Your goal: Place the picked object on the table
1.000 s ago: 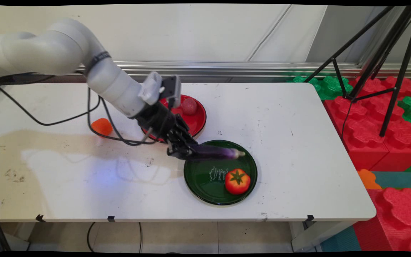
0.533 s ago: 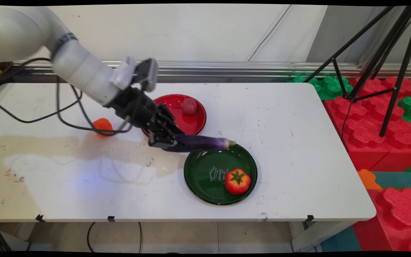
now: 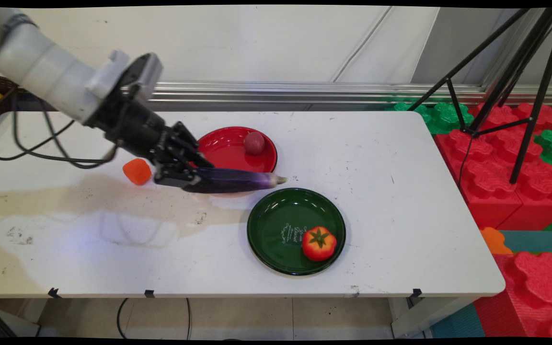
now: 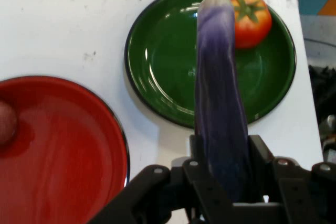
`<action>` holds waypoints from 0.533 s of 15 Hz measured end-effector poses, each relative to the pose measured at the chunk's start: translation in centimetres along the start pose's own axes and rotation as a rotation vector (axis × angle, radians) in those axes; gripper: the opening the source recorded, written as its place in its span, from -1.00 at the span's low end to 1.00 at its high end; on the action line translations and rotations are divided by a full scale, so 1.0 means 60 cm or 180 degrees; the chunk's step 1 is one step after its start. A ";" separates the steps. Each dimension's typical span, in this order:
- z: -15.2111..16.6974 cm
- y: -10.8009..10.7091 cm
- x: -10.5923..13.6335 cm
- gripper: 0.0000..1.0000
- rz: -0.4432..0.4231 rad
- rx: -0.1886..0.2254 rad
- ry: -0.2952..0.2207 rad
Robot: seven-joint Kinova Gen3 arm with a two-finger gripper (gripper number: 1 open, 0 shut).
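Hand view: claw (image 4: 223, 182) grips purple eggplant (image 4: 218, 77) above table (image 4: 63, 24).

white arm (image 3: 41, 67), black claw (image 3: 178, 178), dangling cables (image 3: 41, 155)

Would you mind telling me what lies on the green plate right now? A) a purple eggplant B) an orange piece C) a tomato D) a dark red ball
C: only the tomato sits on the green plate; the eggplant is held in the gripper above the table.
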 end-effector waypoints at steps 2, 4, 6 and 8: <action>-0.026 0.000 -0.018 -1.00 0.0075 0.0016 -0.0072; -0.043 -0.001 -0.034 -1.00 0.0136 0.0031 -0.0144; -0.057 -0.003 -0.052 -1.00 0.0175 0.0056 -0.0225; -0.068 -0.007 -0.077 -1.00 0.0185 0.0085 -0.0329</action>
